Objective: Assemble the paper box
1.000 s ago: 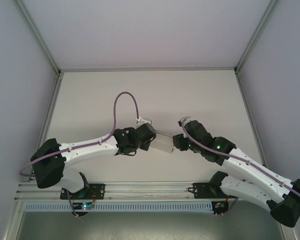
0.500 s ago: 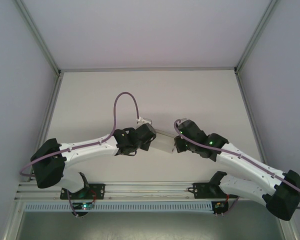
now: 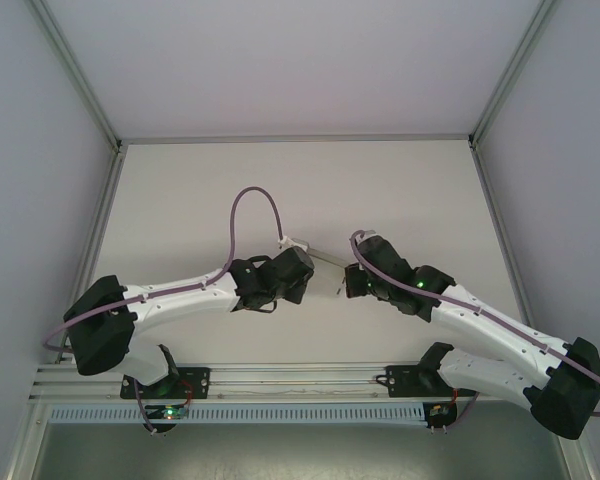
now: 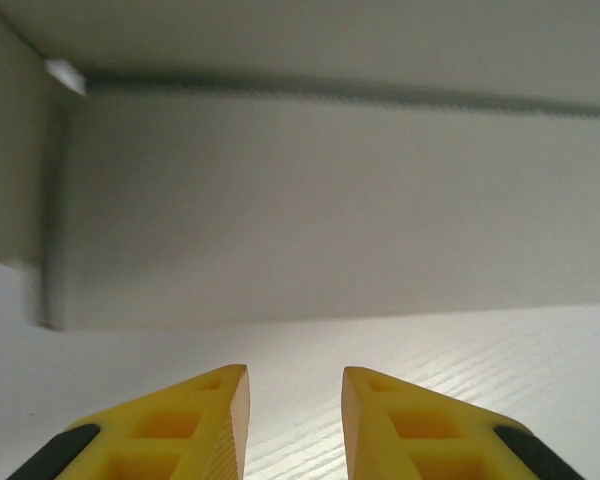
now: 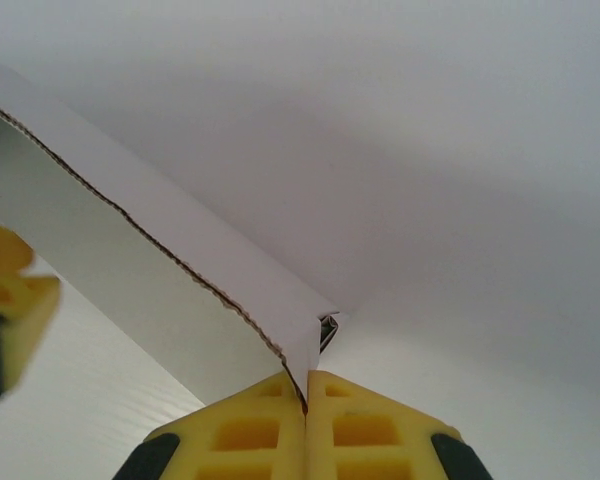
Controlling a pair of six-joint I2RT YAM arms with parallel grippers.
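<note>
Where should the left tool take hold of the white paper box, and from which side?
Probably an edge of the thin wall of the white paperboard box facing the left tool, approached from the left, opposite the right tool pinching a panel edge. Thin sheet suits a pinch; opposed grips steady it.

The thin white paperboard box [image 5: 180, 230] has a brown cut edge. The left pincer [image 4: 295, 385] and right pincer [image 5: 307, 390] are yellow with black patches. The white table [image 4: 460, 345] shows faint grain.

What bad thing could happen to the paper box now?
The right gripper pinches just a thin wall edge of the white paperboard box, so pulling might bend or tear it. The left gripper is open with nothing between its fingers, so the box may swing or slip if the right one moves.
</note>
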